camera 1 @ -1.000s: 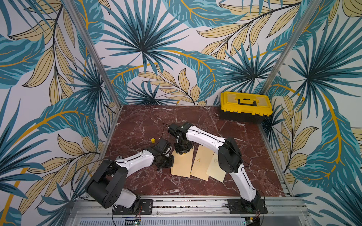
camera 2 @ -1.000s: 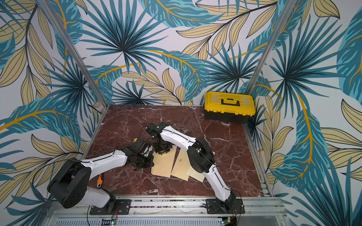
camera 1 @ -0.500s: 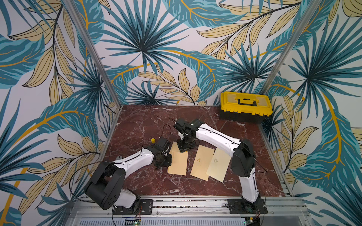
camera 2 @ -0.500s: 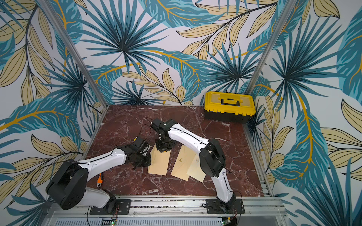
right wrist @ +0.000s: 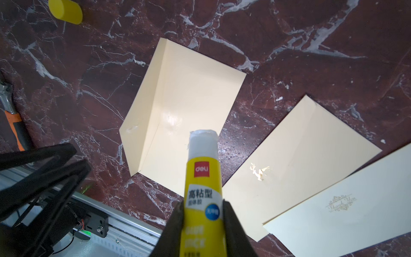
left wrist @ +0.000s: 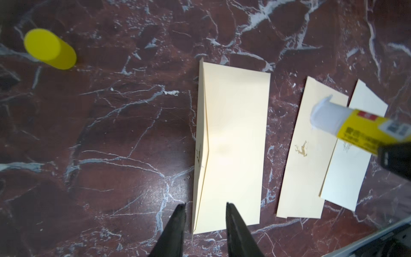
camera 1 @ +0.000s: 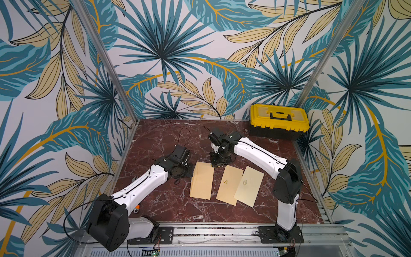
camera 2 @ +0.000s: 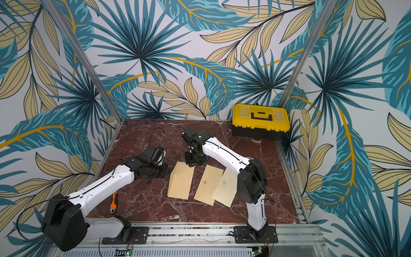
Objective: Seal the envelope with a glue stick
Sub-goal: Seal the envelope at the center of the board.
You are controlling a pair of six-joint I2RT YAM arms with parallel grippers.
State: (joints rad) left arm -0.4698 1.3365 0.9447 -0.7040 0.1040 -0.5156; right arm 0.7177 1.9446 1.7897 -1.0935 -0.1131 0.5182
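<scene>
The cream envelope (camera 1: 202,183) (camera 2: 180,179) lies leftmost of three on the marble floor. Its long flap (right wrist: 142,106) is half raised along the left edge. My left gripper (left wrist: 205,207) is open and well above that edge (camera 1: 191,173), with nothing pinched. My right gripper (right wrist: 203,204) is shut on the yellow glue stick (right wrist: 203,169). The stick's white glue tip is extended, and it hangs well above the floor, to the right of the envelope's far end (camera 1: 219,164). The glue stick (left wrist: 355,125) also shows in the left wrist view.
The yellow cap (left wrist: 50,49) (right wrist: 65,10) stands on the floor left of the envelope. Two more cream envelopes (camera 1: 229,185) (camera 1: 249,186) lie to the right. A yellow toolbox (camera 1: 279,119) sits at the back right. An orange-handled wrench (camera 2: 114,201) lies near the left arm.
My left gripper has opened and let go of the envelope's flap. My right gripper has carried the glue stick off the envelope, back and to the right.
</scene>
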